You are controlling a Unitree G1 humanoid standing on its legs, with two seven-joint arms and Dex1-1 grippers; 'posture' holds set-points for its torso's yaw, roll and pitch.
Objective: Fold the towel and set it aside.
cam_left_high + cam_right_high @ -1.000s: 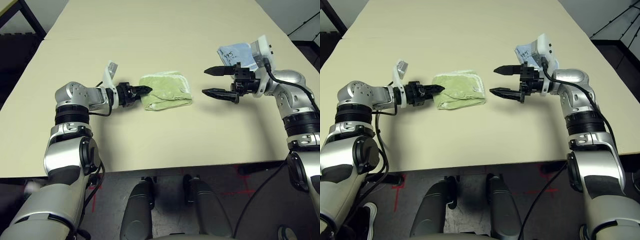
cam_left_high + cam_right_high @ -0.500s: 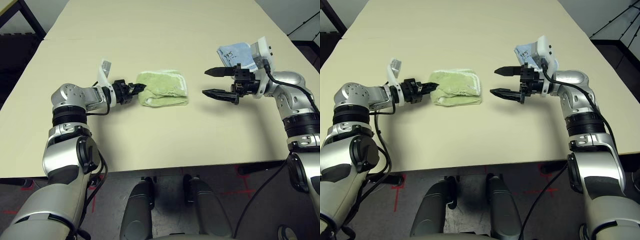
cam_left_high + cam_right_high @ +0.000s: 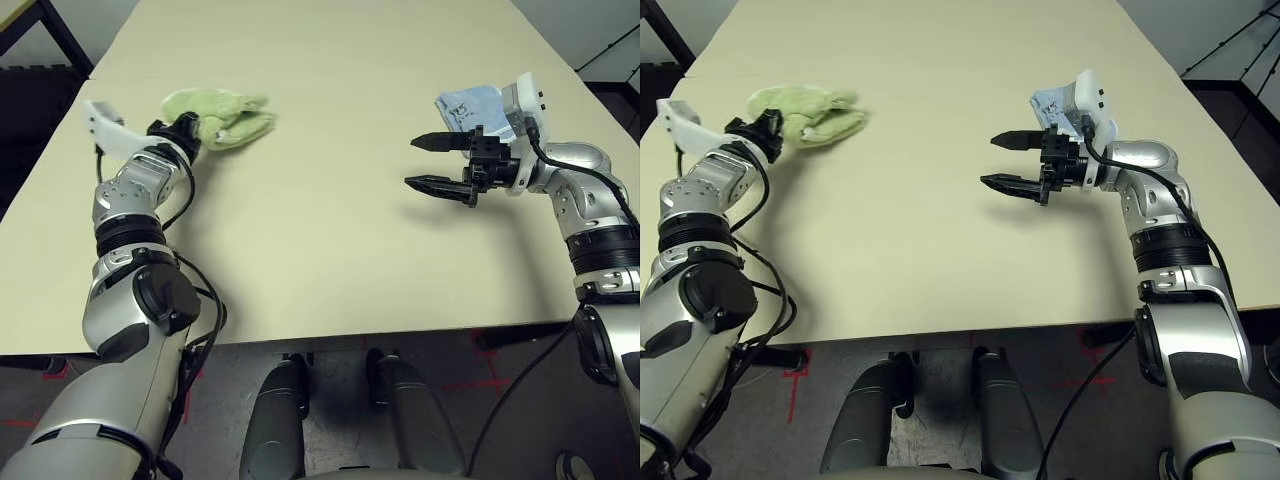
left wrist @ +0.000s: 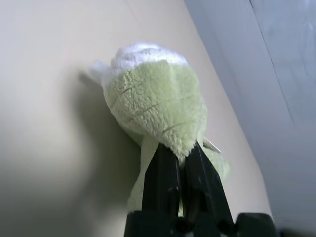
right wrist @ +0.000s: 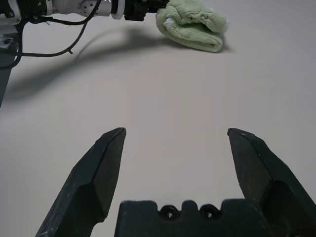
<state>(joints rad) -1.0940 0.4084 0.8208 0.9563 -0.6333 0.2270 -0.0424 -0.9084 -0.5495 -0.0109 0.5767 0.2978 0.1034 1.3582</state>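
The folded light green towel (image 3: 228,112) lies bunched at the far left of the table (image 3: 330,270), white edging on its outer end. My left gripper (image 3: 192,126) is shut on the towel's near end; in the left wrist view the two black fingers (image 4: 165,173) pinch the green terry cloth (image 4: 158,98). My right gripper (image 3: 410,163) hangs open over bare table at the right, well apart from the towel. In the right wrist view the towel (image 5: 193,23) sits beyond the open gripper (image 5: 175,133), with the left gripper (image 5: 147,9) on it.
A smaller light blue folded cloth (image 3: 466,104) lies at the right, behind my right wrist. The table's left edge (image 3: 45,150) runs close to my left forearm. The tabletop between the two grippers is bare beige surface.
My left arm has swung the towel from the table's middle out to the far left and further back, keeping hold of it. The right gripper has stayed in place, open.
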